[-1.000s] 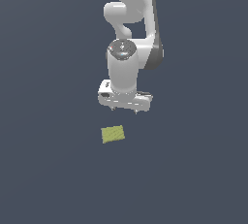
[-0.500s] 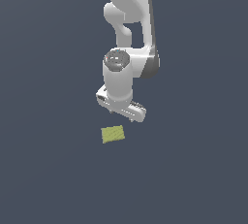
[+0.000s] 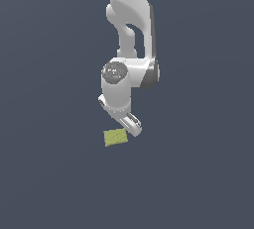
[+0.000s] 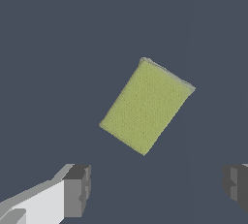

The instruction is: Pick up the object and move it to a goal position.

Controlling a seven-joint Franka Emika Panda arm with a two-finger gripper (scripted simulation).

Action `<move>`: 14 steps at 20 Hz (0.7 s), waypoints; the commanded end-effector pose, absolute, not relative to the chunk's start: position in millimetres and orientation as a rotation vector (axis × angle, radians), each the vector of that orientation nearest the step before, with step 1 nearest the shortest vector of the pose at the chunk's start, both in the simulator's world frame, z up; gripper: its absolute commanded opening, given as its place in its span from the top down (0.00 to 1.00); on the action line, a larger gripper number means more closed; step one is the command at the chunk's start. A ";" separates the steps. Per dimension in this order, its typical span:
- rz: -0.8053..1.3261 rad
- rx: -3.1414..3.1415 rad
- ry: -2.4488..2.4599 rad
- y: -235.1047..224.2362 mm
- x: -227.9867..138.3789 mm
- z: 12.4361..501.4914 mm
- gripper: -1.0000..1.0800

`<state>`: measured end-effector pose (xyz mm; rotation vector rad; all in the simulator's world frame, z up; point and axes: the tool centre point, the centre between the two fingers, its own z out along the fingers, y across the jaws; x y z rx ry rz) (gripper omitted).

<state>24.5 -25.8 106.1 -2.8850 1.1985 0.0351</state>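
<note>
Now lower and turned: gripper (image 3: pixel 130 125) down from mid-frame of the exterior view to just above the block (image 3: pixel 115 137), hand rotated since a second ago from broadside to a diagonal slant

Meaning for the task: approach stage, descent under way, no grasp yet; judged early, with lift and carry to the goal still to come; no goal marker visible

Fingers (image 4: pixel 77 190): spread wide, nothing between them; in the wrist view one dark pad low at the left edge, the other low at the right edge, gap broader than the block

Block, location: flat on the dark worktop (image 3: pixel 49 173), lower centre of the exterior view, just left of and below the gripper; centre of the wrist view, above the line between the pads, not touched

Block, appearance: small, thin, yellow-green rectangle; finely textured top; pale grey edge showing along one short side; lying askew to the fingers, long axis diagonal in the wrist view

Likely need: more descent and centring before closing
</note>
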 end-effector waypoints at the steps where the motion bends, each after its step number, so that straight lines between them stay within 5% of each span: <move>1: 0.033 -2.838 1.311 -29.8 27.5 99.8 0.04; 14: 0.012 -2.566 1.805 -48.7 40.0 70.4 0.04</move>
